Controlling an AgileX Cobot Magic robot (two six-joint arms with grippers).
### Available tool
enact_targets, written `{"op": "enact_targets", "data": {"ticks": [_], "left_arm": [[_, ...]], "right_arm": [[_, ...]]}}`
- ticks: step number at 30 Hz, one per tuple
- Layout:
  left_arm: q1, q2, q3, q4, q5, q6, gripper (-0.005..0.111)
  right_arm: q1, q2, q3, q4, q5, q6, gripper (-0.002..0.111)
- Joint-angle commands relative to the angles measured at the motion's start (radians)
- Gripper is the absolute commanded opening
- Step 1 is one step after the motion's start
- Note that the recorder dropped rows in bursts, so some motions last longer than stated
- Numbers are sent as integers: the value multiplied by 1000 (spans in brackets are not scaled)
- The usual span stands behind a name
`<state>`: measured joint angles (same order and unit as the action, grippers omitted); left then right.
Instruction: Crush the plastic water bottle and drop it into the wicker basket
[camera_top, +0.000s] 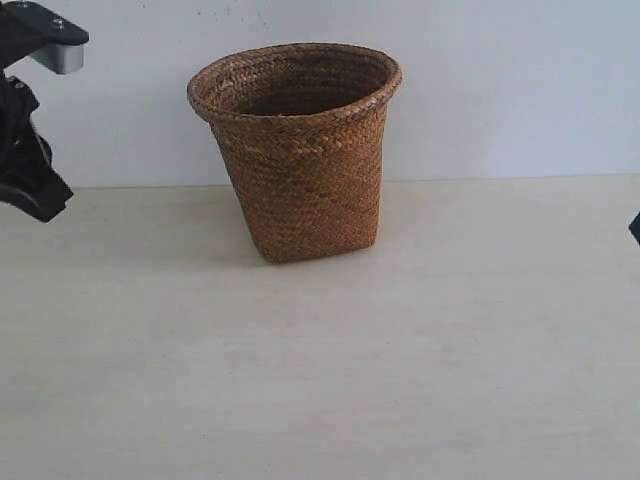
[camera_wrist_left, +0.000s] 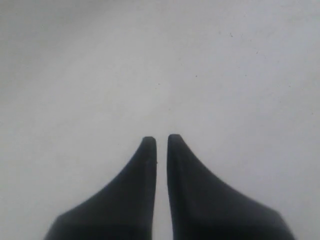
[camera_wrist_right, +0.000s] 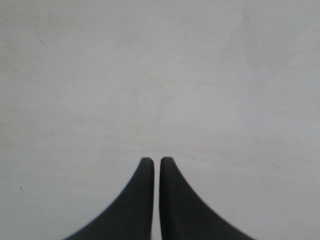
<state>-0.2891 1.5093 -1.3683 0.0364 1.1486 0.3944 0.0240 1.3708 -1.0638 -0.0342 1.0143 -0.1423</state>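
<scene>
The tall brown wicker basket (camera_top: 298, 150) stands upright at the back middle of the pale table, its wide rolled rim at the top. No plastic water bottle shows in any view; the basket's inside is mostly hidden. My left arm (camera_top: 28, 120) is at the far left edge, well away from the basket. In the left wrist view the left gripper (camera_wrist_left: 161, 141) is shut with nothing held, over bare pale surface. The right gripper (camera_wrist_right: 156, 161) is likewise shut and holds nothing; only a dark sliver of that arm (camera_top: 635, 228) shows at the right edge.
A pale wooden table (camera_top: 320, 370) stretches in front of the basket, with a plain light wall (camera_top: 500, 90) behind it.
</scene>
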Motion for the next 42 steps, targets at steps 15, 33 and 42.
{"op": "enact_targets", "data": {"ticks": [15, 33, 42], "left_arm": [[1, -608, 558, -73, -508, -87, 4], [1, -1175, 862, -98, -696, -270, 4], [1, -1285, 1019, -134, -901, -270, 4]], "right_arm": [[-4, -707, 455, 2, -567, 33, 0], [-4, -1212, 655, 67, -779, 33, 0], [-4, -1358, 690, 166, -814, 38, 0]]}}
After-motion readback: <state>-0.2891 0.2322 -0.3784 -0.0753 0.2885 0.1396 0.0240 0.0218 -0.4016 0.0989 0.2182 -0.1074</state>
